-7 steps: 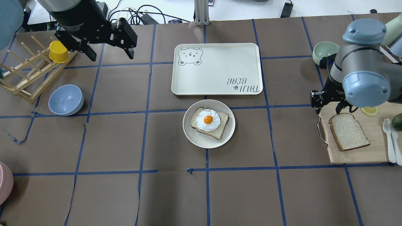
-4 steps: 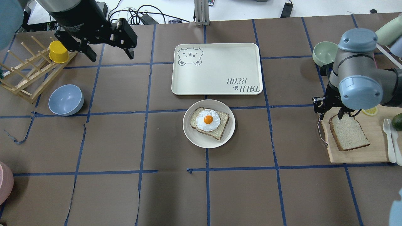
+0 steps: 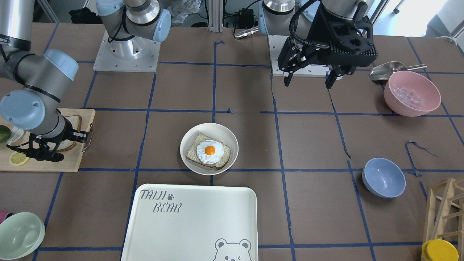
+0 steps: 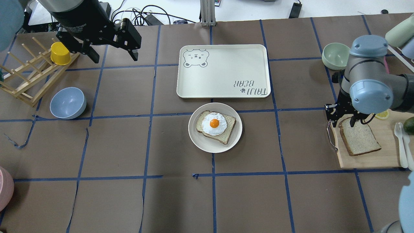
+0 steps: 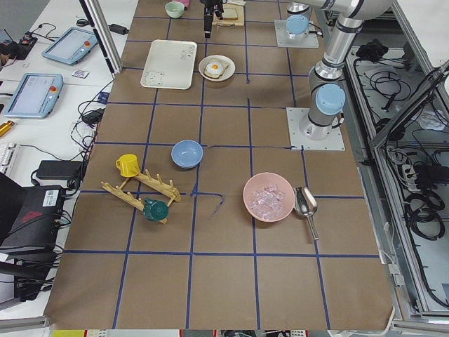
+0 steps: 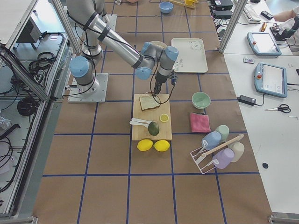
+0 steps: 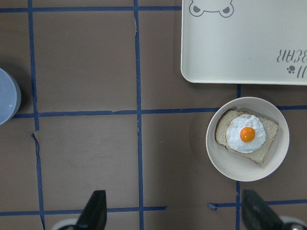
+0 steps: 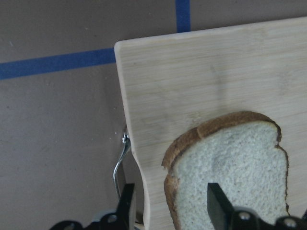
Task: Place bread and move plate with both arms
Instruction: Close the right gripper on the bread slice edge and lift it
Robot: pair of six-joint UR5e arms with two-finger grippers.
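The bread [image 4: 360, 139] lies flat on a wooden cutting board [image 4: 368, 160] at the right; it also shows in the right wrist view [image 8: 235, 163]. My right gripper [image 4: 343, 123] is open over the bread's far left corner. In the right wrist view [image 8: 172, 208] one finger [image 8: 218, 206] is over the slice and the other is off the board's edge, with the crust between them. The plate [image 4: 207, 147] sits mid-table and holds a slice topped with a fried egg [image 4: 215, 124]. My left gripper [image 4: 114, 57] is open and empty, high over the far left.
The "TAIJI BEAR" tray [image 4: 223, 71] lies just behind the plate. A green bowl [image 4: 335, 55] stands behind my right arm. A lemon slice [image 4: 381, 114], an avocado [image 4: 410, 124] and cutlery [image 4: 402, 145] share the board. A blue bowl [image 4: 68, 103] and a dish rack [image 4: 26, 77] are at the left.
My right gripper has moved from behind the board's far left corner to over the bread's far corner. The left arm, bread and plate have not moved.
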